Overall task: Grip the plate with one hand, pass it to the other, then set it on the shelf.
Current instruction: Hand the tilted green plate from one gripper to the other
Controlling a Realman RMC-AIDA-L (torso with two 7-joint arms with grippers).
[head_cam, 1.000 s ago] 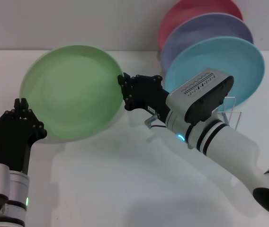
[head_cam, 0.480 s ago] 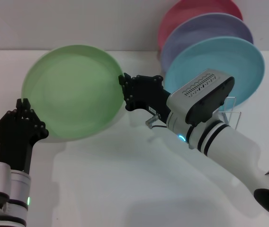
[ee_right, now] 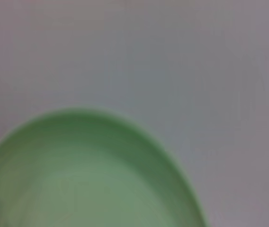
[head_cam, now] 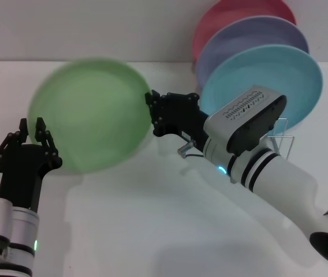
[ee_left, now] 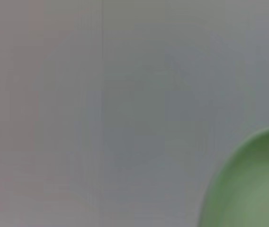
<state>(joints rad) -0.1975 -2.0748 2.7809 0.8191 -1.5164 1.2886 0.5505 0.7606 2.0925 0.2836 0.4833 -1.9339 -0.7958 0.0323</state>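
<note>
Head view, plate: the light green plate (head_cam: 89, 112) stood tilted in the upper left of the frame, raised off the white surface (head_cam: 152, 231), its outline blurred.
Head view, right tool: the right tool (head_cam: 155, 112), at frame centre, pinched the plate's right rim.
Head view, left tool: the left tool (head_cam: 30, 135), at lower left, had its fingers spread at the plate's lower left edge; whether they touched the rim I could not tell.
Head view, shelf: the wire shelf (head_cam: 282, 141) showed at right, behind the right arm, holding a turquoise plate (head_cam: 268, 75), a lavender plate (head_cam: 256, 34) and a pink plate (head_cam: 233, 14).
Left wrist view: only the plate's edge (ee_left: 253, 189), lower right, against grey; no tool visible.
Right wrist view: the plate's hollow face (ee_right: 82, 175) filled the lower left; a small black piece sat at the left edge.
</note>
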